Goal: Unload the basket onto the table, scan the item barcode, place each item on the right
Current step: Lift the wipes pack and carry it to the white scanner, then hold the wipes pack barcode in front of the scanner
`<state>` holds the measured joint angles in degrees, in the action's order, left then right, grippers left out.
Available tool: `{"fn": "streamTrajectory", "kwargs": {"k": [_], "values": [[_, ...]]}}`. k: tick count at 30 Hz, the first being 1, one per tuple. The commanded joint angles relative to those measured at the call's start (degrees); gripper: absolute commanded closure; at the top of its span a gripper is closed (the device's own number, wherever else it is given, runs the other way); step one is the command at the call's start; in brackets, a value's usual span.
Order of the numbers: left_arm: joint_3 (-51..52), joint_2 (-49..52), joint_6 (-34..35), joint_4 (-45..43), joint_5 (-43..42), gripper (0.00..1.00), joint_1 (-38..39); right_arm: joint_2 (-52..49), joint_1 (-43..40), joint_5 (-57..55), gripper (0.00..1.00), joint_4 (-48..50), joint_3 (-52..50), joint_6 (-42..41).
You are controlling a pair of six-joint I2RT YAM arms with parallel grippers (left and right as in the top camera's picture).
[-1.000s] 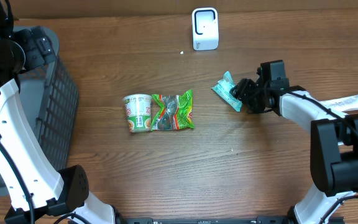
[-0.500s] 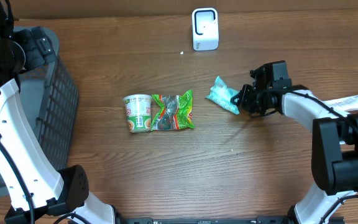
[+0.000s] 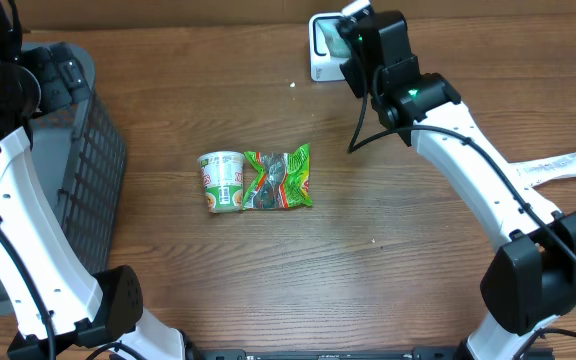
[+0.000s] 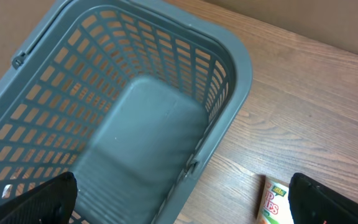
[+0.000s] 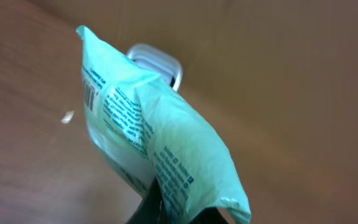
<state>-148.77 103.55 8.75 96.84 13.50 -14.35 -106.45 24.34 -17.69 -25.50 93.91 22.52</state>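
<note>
Right tool (image 5: 169, 208) is clamped shut on the bottom edge of the mint-green packet (image 5: 148, 130), and the packet stands up out of the jaws, held off the table (image 3: 418, 250) right in front of the white scanner (image 5: 160, 62) at the far edge. Its barcode (image 5: 89, 96) sits along the packet's left margin, up near the top corner.

From the wrist view that printed side seems to face the camera more than the scanner window, so the read could well miss unless the wrist turns it. The grip is low on a soft, puffy bag, too. It may flop or crease across the bars, or slide out if swung fast. And it's close: push in further and the scanner could get knocked over.

Further out, a noodle cup (image 3: 223, 182) and a green snack bag (image 3: 283, 178) lie touching mid-table. Left tool (image 4: 185, 199) hangs wide open above the grey basket (image 4: 229, 68), holding nothing.
</note>
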Motion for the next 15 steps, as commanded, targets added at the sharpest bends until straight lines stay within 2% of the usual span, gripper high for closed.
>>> {"fn": "streamTrajectory", "kwargs": {"k": [1, 4, 9, 15], "values": [[-0.1, 0.2, -0.9, 0.0, 0.0, 0.0, 0.1, 0.7, 0.1, -7.1, 0.96, 9.0, 1.3, 20.7], [-0.1, 0.2, -0.9, 0.0, 0.0, 0.0, 0.1, -1.3, -0.1, -9.9, 0.96, 16.9, 1.3, 26.9], [-0.1, 0.2, -0.9, 0.0, 0.0, 0.0, 0.1, -6.6, -0.1, -14.7, 0.96, 29.1, 1.3, 42.1], [-0.1, 0.2, -0.9, 0.0, 0.0, 0.0, 0.1, -13.2, -0.1, -16.6, 0.96, 39.5, 1.3, 51.6]]}}
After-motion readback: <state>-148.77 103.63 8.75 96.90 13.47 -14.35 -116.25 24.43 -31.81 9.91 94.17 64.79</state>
